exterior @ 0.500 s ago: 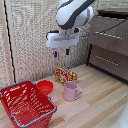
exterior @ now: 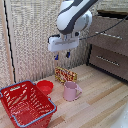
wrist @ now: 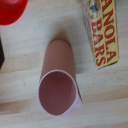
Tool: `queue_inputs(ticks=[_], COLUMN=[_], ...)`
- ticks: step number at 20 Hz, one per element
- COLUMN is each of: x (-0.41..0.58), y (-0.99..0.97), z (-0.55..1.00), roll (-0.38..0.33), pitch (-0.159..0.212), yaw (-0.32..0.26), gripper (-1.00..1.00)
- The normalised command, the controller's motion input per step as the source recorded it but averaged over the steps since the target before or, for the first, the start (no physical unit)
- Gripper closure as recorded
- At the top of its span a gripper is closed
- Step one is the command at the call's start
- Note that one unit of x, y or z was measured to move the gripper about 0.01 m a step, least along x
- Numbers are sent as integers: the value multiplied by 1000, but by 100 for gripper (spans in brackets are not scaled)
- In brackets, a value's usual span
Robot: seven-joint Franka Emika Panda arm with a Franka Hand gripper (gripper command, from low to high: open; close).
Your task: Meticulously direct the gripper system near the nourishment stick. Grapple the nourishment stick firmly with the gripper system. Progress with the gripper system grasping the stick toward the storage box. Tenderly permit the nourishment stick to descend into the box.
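From the exterior view, we see our tool hanging empty, fingers apart, well above the nourishment stick standing beside the pink mug; the storage box waits nearby. Through the wrist view, the mug sits centred, so we judge the approach needs shifting toward the stick before descending.

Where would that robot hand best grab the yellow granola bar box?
Probably from above, closing across the thin sides of the granola bar box. It seems to stand upright behind the pink mug, top edge free, with the gripper hanging above it.
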Motion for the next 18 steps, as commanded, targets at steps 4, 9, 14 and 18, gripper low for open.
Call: queue_inputs(ticks=[4,9,14,18], x=[124,131,214,170], y=[-354,-362,-370,-234], z=[-203,-252,-267,-270], roll=[0,0,0,0], pitch=[10,9,-2,-17], yaw=[80,72,98,84], gripper=[-100,-100,-100,-100])
